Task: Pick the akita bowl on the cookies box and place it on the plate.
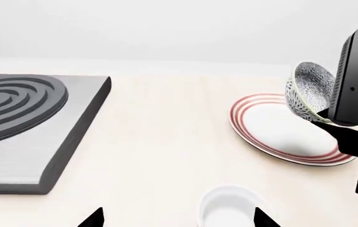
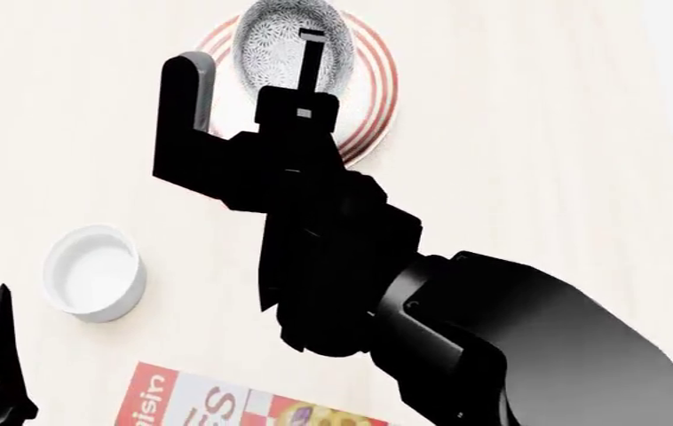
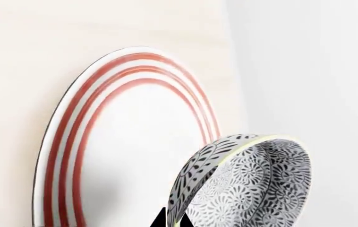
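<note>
The akita bowl [image 3: 248,189] looks like glazed ceramic, as does the glossy, smooth plate [image 3: 135,142]. The table [image 2: 526,133] is pale matt wood. The stove [image 1: 34,127] looks like matt grey metal. The cookies box [image 2: 218,404] looks like printed cardboard.

Bright, even, diffuse light; sharp renders without blur; a soft faint shadow on the plate [image 3: 135,156].

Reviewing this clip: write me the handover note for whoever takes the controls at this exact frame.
Right gripper: shut on the akita bowl, pinching its rim; bowl hangs tilted above the plate, not yet set down.
Left gripper: open, empty, idle near the white cup.
Cookies box: at the near table edge, no bowl on its visible part.
Done: pick and carry. Left: lower, level the bowl onto the plate, release, withdraw.
</note>
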